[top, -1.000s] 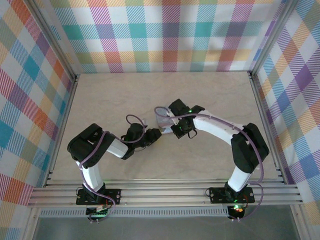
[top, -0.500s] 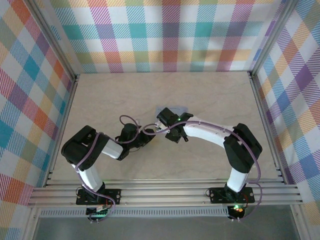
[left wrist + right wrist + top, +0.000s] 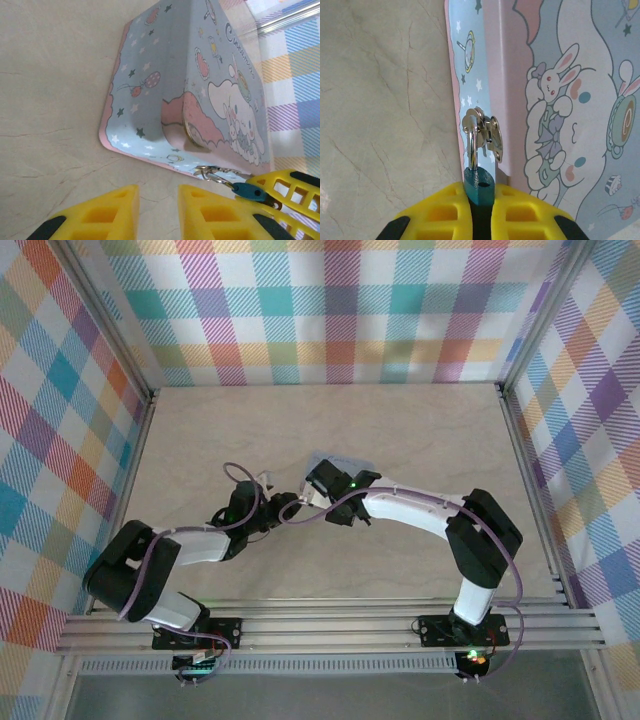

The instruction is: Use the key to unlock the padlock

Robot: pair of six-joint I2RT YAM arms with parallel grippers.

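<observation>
- Padlock [image 3: 479, 184]: its teal body is pinched between the yellow fingers of the right gripper [image 3: 481, 199]. The jaws are clenched on it, one pad against each side.
- Shackle: a silvery loop that rises from the lock body and passes through the metal hasp [image 3: 489, 136] at the edge of the tin box [image 3: 560, 100].
- Tin box: pastel blue and pink with a cartoon rabbit print. It rests on the pale table [image 3: 380, 100].
- Left gripper [image 3: 159, 194]: the jaws stand parted, and bare table surface shows in the gap between the yellow fingers. The tips point toward the pink lower rim of the box, near it but not touching.
- Left wrist view, lower right: the right gripper's fingers reach in from the edge with the teal lock at their tip. The silver hasp links the lock to the box just beside them.
- Top view: the two grippers meet near the middle of the table, tips just beside each other at the box's near-left side. The lock is too small to make out there.
</observation>
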